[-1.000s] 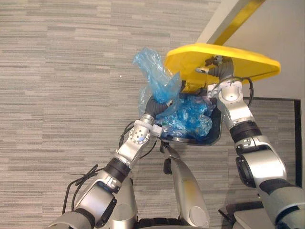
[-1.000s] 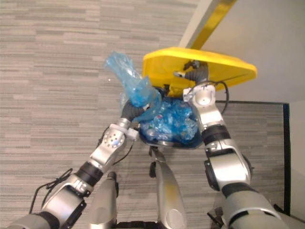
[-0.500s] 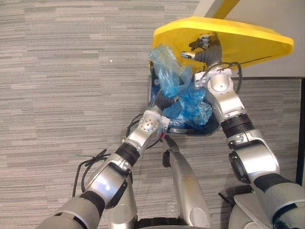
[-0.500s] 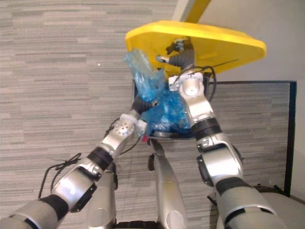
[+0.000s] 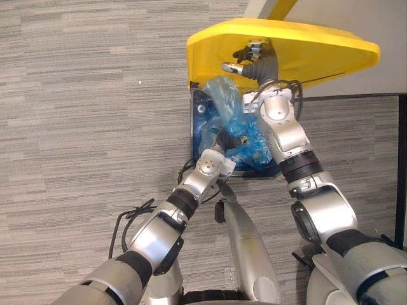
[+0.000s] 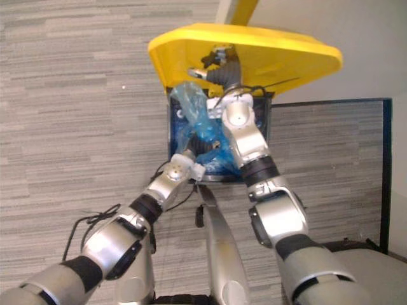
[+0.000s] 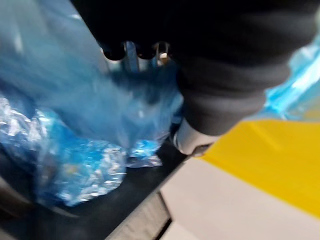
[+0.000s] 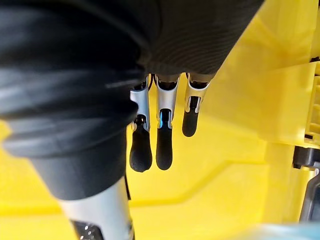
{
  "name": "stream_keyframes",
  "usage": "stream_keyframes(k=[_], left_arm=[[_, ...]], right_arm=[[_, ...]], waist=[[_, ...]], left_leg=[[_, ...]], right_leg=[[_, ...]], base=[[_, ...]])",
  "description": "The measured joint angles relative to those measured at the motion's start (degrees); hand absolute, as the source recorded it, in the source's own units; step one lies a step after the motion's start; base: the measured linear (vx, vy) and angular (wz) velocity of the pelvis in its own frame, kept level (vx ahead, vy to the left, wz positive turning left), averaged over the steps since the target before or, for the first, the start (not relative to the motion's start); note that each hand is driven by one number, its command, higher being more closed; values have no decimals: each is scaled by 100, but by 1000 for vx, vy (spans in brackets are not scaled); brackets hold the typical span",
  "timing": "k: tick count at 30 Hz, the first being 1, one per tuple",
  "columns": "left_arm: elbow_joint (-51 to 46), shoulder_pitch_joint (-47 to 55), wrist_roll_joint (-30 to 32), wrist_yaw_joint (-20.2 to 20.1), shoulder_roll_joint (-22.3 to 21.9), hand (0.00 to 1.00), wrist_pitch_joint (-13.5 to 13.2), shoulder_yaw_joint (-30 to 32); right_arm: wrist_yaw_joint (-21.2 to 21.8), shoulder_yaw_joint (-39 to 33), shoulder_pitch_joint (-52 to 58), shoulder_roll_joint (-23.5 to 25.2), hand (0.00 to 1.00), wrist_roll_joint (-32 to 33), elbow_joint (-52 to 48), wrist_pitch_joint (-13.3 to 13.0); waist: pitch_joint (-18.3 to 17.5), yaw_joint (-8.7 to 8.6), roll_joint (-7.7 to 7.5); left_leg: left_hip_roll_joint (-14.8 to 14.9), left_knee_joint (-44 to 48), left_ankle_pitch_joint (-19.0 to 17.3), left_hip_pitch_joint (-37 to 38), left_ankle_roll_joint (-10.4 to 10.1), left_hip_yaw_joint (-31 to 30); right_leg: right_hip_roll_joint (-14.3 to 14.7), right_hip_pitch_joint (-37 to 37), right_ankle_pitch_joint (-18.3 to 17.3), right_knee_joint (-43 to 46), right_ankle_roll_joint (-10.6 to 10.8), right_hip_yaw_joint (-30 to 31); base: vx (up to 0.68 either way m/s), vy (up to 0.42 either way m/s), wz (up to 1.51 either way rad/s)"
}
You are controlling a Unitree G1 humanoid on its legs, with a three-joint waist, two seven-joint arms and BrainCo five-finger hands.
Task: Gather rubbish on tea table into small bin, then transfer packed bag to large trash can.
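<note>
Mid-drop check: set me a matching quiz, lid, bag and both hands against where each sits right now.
1 yellow lid
2 blue bag
3 right hand
4 left hand

A partly down in the large trash can's mouth
B flat against the lid's underside
C tipped up, open
D against the bag, above the can

Pairs: 1-C, 2-A, 3-B, 4-D.

Office-like indoor room.
Grey striped carpet [image 5: 76, 127] covers the floor, beside a pale wall [image 5: 356, 16] and a yellow-lidded large trash can [image 5: 331, 51].
</note>
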Motion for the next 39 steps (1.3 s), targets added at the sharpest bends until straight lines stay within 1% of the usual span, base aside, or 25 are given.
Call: stream_keyframes(k=[1,2,3,5,7,8,11,12,14,17,20,23,24,25,26,27,28,29,30,31,32,34,36,37,39], left_arm=[[16,0,116,4,-15,0,14,34],[33,-4,450,16,-52,0,64,114],[33,-13,554,15,-57,0,83,117],[32,-24,1079,26,-70,0,124,140],[33,-25,1538,70,-71,0,250,147],[51,-11,1769,120,-72,0,294,140],[44,-13,2063,150,-72,0,314,145],[39,-11,2128,190,-72,0,320,143],[38,-7,2141,258,-71,0,351,152],[-15,-5,2140,269,-69,0,352,148],[-214,53,2055,368,-9,0,350,148],[-796,461,1692,486,169,0,233,158],[-1029,736,1512,498,317,0,196,184],[-1116,866,1427,497,373,0,188,220],[-1375,1222,1219,500,502,0,152,355],[-1458,1361,1146,499,547,0,122,396],[-1720,1792,947,476,708,0,36,511],[-1958,2323,762,461,872,0,-47,654],[-2021,2516,675,445,930,0,-59,711],[-2137,3189,354,313,1129,0,-163,980],[-2140,3518,253,242,1231,0,-172,1124],[-2131,3931,83,124,1366,0,-176,1321],[-1920,4502,-137,-106,1484,0,-194,1669],[-1849,4559,-164,-140,1481,0,-196,1723],[-1119,4755,-162,-258,1476,0,-195,1964]], right_arm=[[3,0,0,18,0,0,0,0],[18,0,-2,53,0,-1,-4,0],[20,0,-2,51,0,-2,-18,0],[21,0,-1,51,0,-5,-199,4],[29,1,-3,52,0,-10,-443,1],[33,6,8,53,0,-14,-457,-4],[35,9,15,52,0,-38,-459,-8],[34,12,37,51,0,-71,-464,-22],[38,24,42,49,0,-111,-468,-35],[41,23,173,16,0,-121,-599,-47],[48,16,463,-4,0,-152,-678,-60],[46,-33,1006,-95,0,-337,-567,-61],[47,-42,1235,-108,0,-349,-431,-59],[49,-54,1333,-109,0,-357,-374,-51],[56,-149,1618,-105,0,-404,-337,-49],[59,-186,1721,-105,0,-421,-334,-49],[75,-321,2053,-115,0,-560,-328,-45],[113,-450,2443,-115,0,-569,-307,-44],[137,-489,2586,-117,0,-573,-292,-44],[199,-563,3015,-115,0,-664,-161,-33],[221,-621,3257,-88,0,-755,-158,-25],[281,-689,3538,-28,0,-796,-155,4],[359,-752,4029,90,0,-894,-149,4],[383,-751,4081,105,0,-960,-129,3],[464,-767,4420,250,0,-1257,96,-2]], waist=[[0,-1,0],[-3,-23,4],[-3,-24,4],[-15,-28,9],[-16,-40,9],[-85,-46,15],[-190,-40,20],[-191,-24,19],[-191,-3,19],[-191,50,19],[-191,68,19],[-247,106,16],[-257,157,14],[-258,179,16],[-266,260,17],[-276,278,15],[-312,336,13],[-419,372,16],[-485,375,20],[-664,400,30],[-729,423,35],[-744,430,40],[-746,456,42],[-746,456,43],[-754,445,32]], left_leg=[[6,-26,6,25,-11,16],[50,-61,26,66,-43,65],[65,-64,30,76,-50,82],[96,-89,48,111,-84,137],[104,-187,94,195,-95,140],[116,-255,134,220,-101,136],[160,-307,153,207,-90,135],[167,-358,206,211,-125,132],[175,-402,250,216,-120,123],[172,-466,355,225,-193,105],[130,-470,418,232,-211,17],[98,-518,522,249,-191,-211],[45,-584,579,329,-163,-279],[31,-591,591,365,-143,-295],[13,-600,581,459,-103,-329],[12,-599,575,480,-91,-342],[-1,-597,574,547,-88,-399],[-13,-592,558,598,-58,-458],[-16,-592,549,599,-40,-476],[-26,-592,541,682,-19,-524],[-31,-592,528,760,6,-529],[-49,-571,506,916,49,-537],[-162,-427,476,1134,136,-551],[-184,-389,465,1161,155,-550],[-381,-102,399,1300,253,-525]], right_leg=[[4,9,0,-2,0,3],[20,47,0,-32,0,3],[26,56,0,-35,0,3],[34,68,0,-35,-1,5],[33,137,-1,-61,-1,3],[40,162,-9,-82,-15,-5],[44,160,-15,-96,-23,-48],[38,161,-15,-97,-22,-67],[37,161,-17,-103,-22,-91],[16,163,-19,-101,-19,-136],[-39,237,-56,-111,18,-251],[-134,395,-88,-150,37,-409],[-194,496,-92,-168,43,-454],[-209,542,-92,-178,44,-466],[-224,659,-91,-191,47,-479],[-229,690,-89,-196,50,-486],[-256,799,-85,-211,56,-530],[-283,892,-83,-237,59,-582],[-293,906,-84,-241,60,-597],[-321,1028,-97,-250,77,-637],[-329,1107,-106,-245,90,-642],[-344,1276,-116,-246,104,-644],[-452,1545,-123,-197,125,-633],[-471,1582,-117,-191,136,-626],[-640,1828,-43,-178,252,-584]], base=[[94,-28,-4],[46,-12,-2],[83,-25,-1],[60,-18,-2],[65,-17,5],[70,-25,13],[53,-26,10],[65,-37,11],[54,-31,7],[59,-34,9],[32,-20,18],[13,-26,42],[4,-14,25],[4,-8,21],[1,0,9],[-2,4,14],[-4,14,20],[-6,13,21],[19,22,22],[36,26,13],[36,26,10],[23,37,2],[-15,66,4],[-91,105,1],[-158,136,-1]])
